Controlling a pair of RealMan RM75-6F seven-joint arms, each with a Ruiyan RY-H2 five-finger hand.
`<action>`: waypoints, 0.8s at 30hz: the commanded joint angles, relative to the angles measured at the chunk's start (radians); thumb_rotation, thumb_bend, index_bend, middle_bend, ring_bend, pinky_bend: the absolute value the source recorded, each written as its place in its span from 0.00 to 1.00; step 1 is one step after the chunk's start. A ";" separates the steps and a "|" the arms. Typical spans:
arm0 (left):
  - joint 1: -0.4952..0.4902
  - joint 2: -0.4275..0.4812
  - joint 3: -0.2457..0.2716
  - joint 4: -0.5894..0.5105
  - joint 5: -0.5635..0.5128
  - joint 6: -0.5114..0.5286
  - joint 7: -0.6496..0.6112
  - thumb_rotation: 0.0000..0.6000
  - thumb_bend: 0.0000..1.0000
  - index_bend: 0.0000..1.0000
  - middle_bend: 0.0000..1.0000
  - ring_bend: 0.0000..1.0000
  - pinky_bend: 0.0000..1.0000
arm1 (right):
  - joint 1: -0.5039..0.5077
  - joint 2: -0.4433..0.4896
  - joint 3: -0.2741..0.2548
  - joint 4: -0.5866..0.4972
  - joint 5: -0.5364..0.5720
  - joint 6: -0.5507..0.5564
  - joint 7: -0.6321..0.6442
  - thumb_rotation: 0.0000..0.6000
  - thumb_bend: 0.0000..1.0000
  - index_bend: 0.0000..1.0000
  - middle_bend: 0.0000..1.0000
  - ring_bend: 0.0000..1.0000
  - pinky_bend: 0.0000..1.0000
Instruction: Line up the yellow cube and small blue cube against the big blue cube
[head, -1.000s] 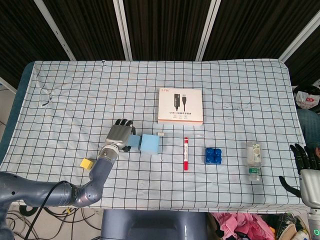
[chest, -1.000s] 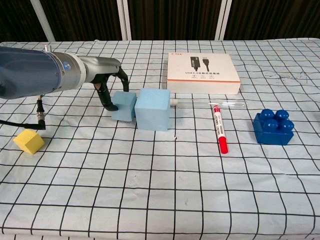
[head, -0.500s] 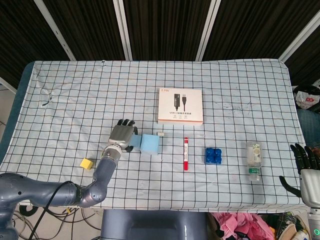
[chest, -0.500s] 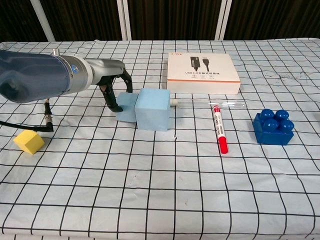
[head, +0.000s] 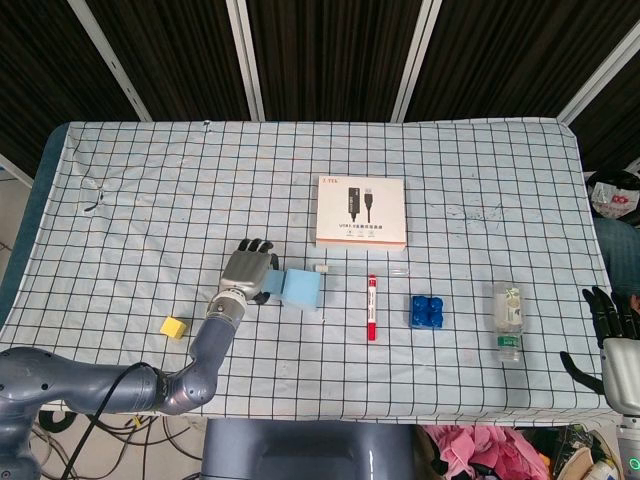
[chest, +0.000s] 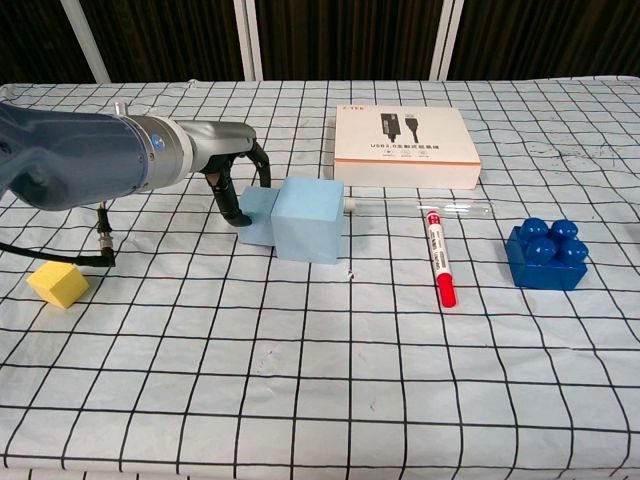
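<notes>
1. The yellow cube (chest: 58, 284) is seen nearest, lying alone on the checked surface (chest: 320, 400), well apart from the other cubes and unmoved over the last second; its half of the task is judged not yet begun.
2. Further back, the small blue cube (chest: 258, 215) has been slid rightward over the last second and is now pressed against the left face of the big blue cube (chest: 309, 219), which itself appears nudged slightly right. This half is judged nearly done.
3. The left hand (head: 247, 272) is held against the small blue cube's left side, fingers and thumb curled around it; the cube is gripped.
4. The right hand (head: 612, 340) is seen idle at the surface's far right edge, fingers spread, holding nothing.
</notes>
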 joint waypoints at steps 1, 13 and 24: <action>0.000 -0.001 -0.001 -0.001 0.002 0.000 0.000 1.00 0.34 0.45 0.10 0.00 0.00 | 0.000 0.000 0.000 0.000 0.001 -0.001 0.000 1.00 0.22 0.00 0.04 0.00 0.11; 0.001 0.000 0.001 -0.004 -0.001 -0.002 0.012 1.00 0.32 0.35 0.09 0.00 0.00 | 0.000 0.001 0.002 -0.001 0.003 -0.002 0.000 1.00 0.22 0.00 0.04 0.00 0.11; 0.005 0.020 0.005 -0.022 0.002 -0.031 0.010 1.00 0.22 0.15 0.08 0.00 0.00 | -0.001 0.002 0.003 -0.004 0.010 -0.006 -0.003 1.00 0.22 0.00 0.04 0.00 0.11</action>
